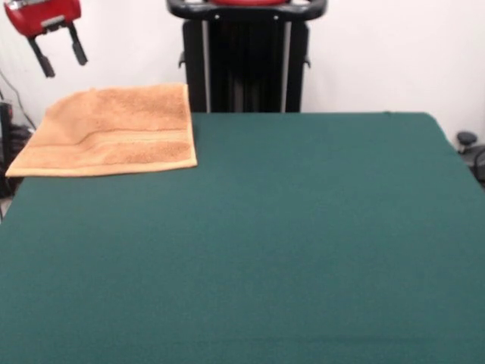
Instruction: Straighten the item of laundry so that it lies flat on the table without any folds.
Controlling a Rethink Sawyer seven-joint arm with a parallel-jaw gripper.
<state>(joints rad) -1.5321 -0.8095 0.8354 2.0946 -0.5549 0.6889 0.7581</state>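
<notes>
Towel (110, 130): orange-tan terry cloth, upper left of the frame, lying on the far left corner of the tabletop. I see a woven band running across it, nearer its lower edge. It looks spread out and mostly flat; its upper edge sits at or past the tabletop's far edge, and I cannot tell whether any of it overhangs there. Its left corner reaches the tabletop's left side.

Tabletop (288, 243): dark green cloth, fills most of the frame; its near edge and lower corners are cut off by the frame.

Gripper (61, 51): red body with two black fingers (78, 44), top left corner of the frame, above the towel and apart from it. Body partly cut off by the top edge. From here I read the jaws as spread apart with nothing between them.

Pedestal (246, 64): black, top centre, behind the tabletop's far edge; its top is cut off by the frame.

Wall (379, 53): plain white, behind everything.

Right edge: small dark object (468, 144), partly cut off, too unclear for me to identify.
</notes>
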